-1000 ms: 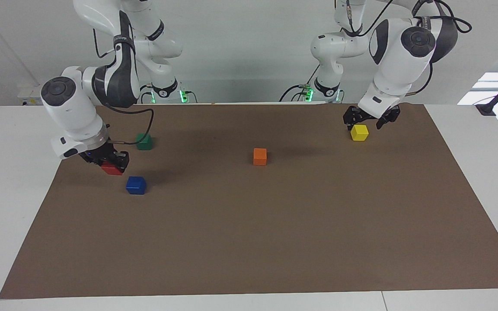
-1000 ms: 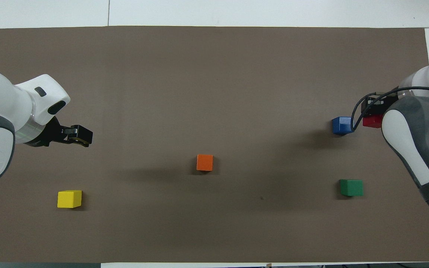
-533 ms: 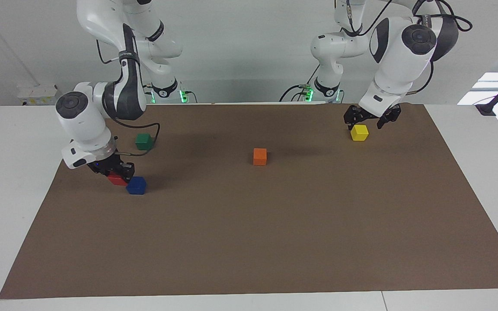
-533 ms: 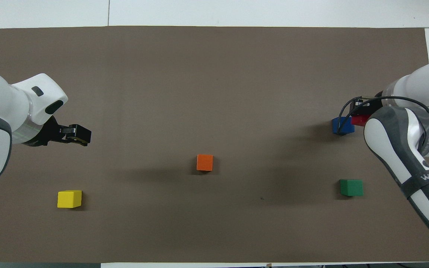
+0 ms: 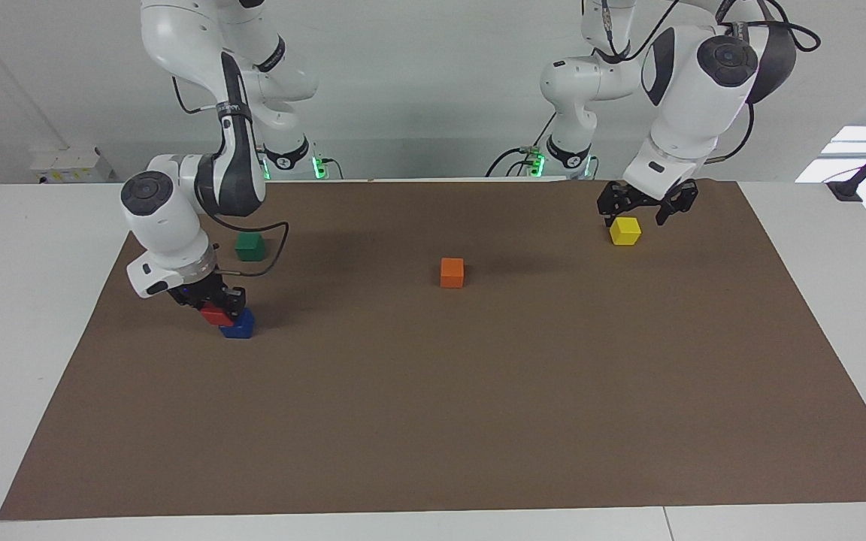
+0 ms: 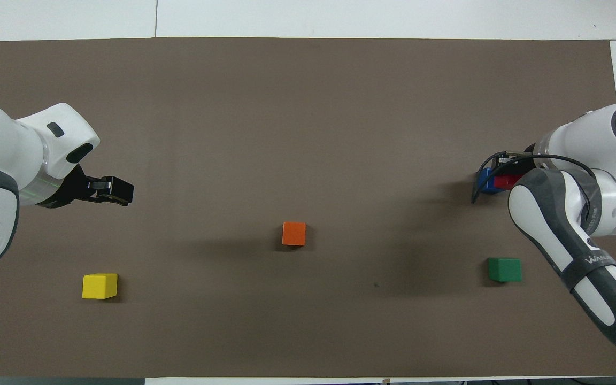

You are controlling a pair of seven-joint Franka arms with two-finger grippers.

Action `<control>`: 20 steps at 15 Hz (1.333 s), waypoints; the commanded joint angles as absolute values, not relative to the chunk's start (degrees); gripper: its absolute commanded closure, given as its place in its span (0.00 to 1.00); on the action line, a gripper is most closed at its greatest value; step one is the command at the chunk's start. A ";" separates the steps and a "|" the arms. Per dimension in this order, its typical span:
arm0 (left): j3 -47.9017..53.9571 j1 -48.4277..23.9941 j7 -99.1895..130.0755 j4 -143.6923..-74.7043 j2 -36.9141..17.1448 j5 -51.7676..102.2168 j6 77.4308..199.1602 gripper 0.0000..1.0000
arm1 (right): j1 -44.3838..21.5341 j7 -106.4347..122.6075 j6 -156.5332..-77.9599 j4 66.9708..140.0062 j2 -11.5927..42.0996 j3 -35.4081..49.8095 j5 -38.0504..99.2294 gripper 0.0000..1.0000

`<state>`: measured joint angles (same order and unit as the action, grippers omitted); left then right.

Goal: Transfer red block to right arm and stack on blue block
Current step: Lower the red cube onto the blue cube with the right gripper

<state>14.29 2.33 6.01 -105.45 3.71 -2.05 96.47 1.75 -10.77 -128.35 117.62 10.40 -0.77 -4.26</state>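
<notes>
My right gripper [image 5: 213,303] is shut on the red block [image 5: 216,315] and holds it low, partly over the blue block [image 5: 241,326], off-centre toward the right arm's end of the table. I cannot tell whether the two blocks touch. In the overhead view the red block [image 6: 502,182] covers part of the blue block [image 6: 483,181], and the right gripper [image 6: 507,175] is mostly hidden by the arm. My left gripper [image 5: 636,214] is open and empty, high above the table; it also shows in the overhead view [image 6: 114,189].
An orange block [image 5: 452,272] sits mid-mat. A green block [image 5: 250,246] sits nearer to the robots than the blue block. All lie on a brown mat [image 5: 433,421] on the white table. They also show from overhead: yellow block [image 6: 99,285], orange block [image 6: 294,233], green block [image 6: 505,269].
My right gripper has lowered the red block toward the blue block. The left arm has barely moved.
</notes>
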 commanded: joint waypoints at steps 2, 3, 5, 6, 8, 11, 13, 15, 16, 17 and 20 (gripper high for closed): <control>13.45 2.19 5.10 -106.61 4.83 -1.32 98.00 0.00 | 0.88 -12.74 -129.46 118.92 9.49 -0.35 -5.89 1.00; 13.45 2.46 5.45 -106.52 4.83 -1.32 98.00 0.00 | 0.88 -12.57 -129.46 118.92 9.49 -0.35 -5.89 1.00; 13.36 2.55 5.71 -106.61 4.83 -1.32 97.65 0.00 | 0.88 -12.22 -129.55 118.92 9.49 -0.35 -5.89 1.00; 13.19 2.55 5.80 -106.52 4.83 -1.32 97.73 0.00 | 0.88 -12.13 -129.64 118.92 9.49 -0.26 -5.89 1.00; 13.18 2.55 5.71 -106.52 4.83 -1.32 97.73 0.00 | 0.88 -11.69 -130.34 119.00 9.49 -0.35 -5.89 1.00; 13.18 2.55 5.71 -106.52 4.83 -1.32 97.73 0.00 | 0.97 -11.07 -130.60 119.27 9.75 -0.35 -5.89 1.00; 13.10 2.55 5.71 -106.52 4.83 -1.32 97.73 0.00 | 0.97 -11.07 -130.61 119.27 9.76 -0.26 -5.89 1.00; 13.18 2.55 5.80 -106.52 4.83 -1.32 97.73 0.00 | 0.97 -11.07 -130.61 119.27 9.76 -0.26 -5.89 1.00; 13.18 2.55 5.71 -106.52 4.83 -1.32 97.73 0.00 | 0.97 -10.99 -130.61 119.18 9.76 -0.26 -5.89 1.00; 13.18 2.55 5.80 -106.52 4.83 -1.32 97.73 0.00 | 0.97 -10.90 -130.87 119.27 9.76 -0.26 -5.89 1.00; 13.10 2.55 5.71 -106.52 4.83 -1.32 97.73 0.00 | 0.97 -10.90 -131.31 119.44 10.37 -0.26 -5.89 1.00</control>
